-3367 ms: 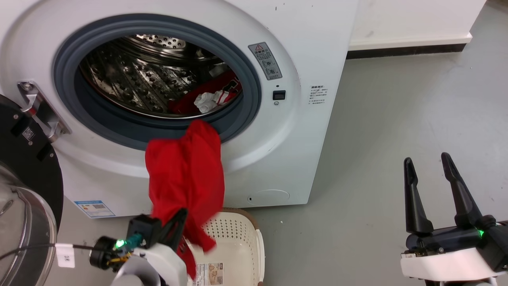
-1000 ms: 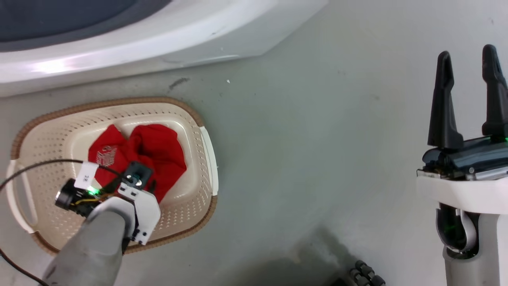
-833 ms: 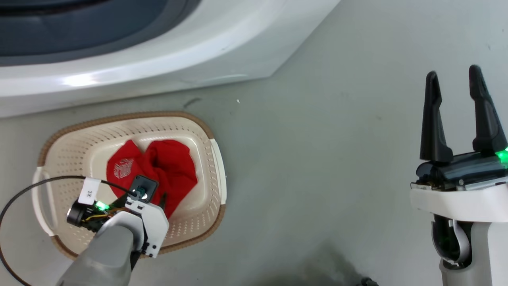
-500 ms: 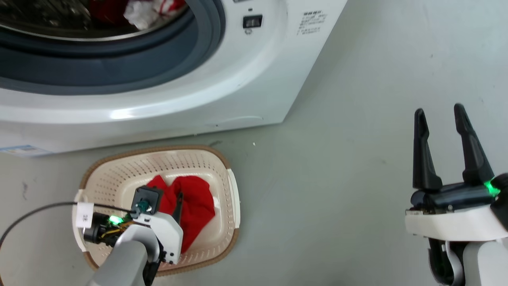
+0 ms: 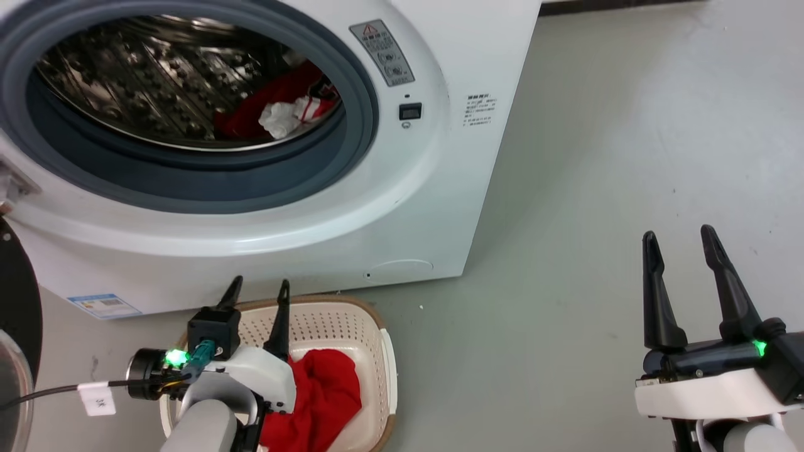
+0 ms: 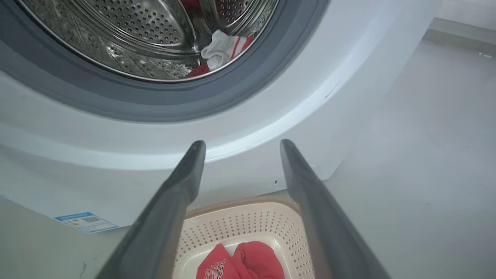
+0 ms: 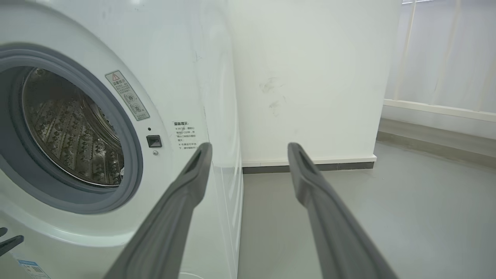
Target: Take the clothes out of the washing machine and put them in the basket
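The white washing machine [image 5: 433,207] stands with its grey-rimmed porthole uncovered. Inside the steel drum lies a red jersey with white trim [image 5: 286,107], also seen low in the drum in the left wrist view [image 6: 223,46]. On the floor in front, the cream basket [image 5: 380,351] holds a plainer red garment [image 5: 326,395], whose lettering shows in the left wrist view [image 6: 236,263]. My left gripper [image 5: 259,290] hangs open and empty above the basket's far rim [image 6: 240,201], fingers pointing at the machine. My right gripper [image 5: 677,240] is open and empty over the bare floor to the right.
The black-framed glass door [image 5: 16,351] hangs open at the far left. A white wall with a dark skirting [image 7: 310,166] runs behind the machine. Grey floor [image 5: 597,188] spreads to the right of machine and basket.
The red garment my left gripper was pulling from the porthole now lies in the basket. The gripper has opened and risen above the basket rim. The head view tilted down, then back up.
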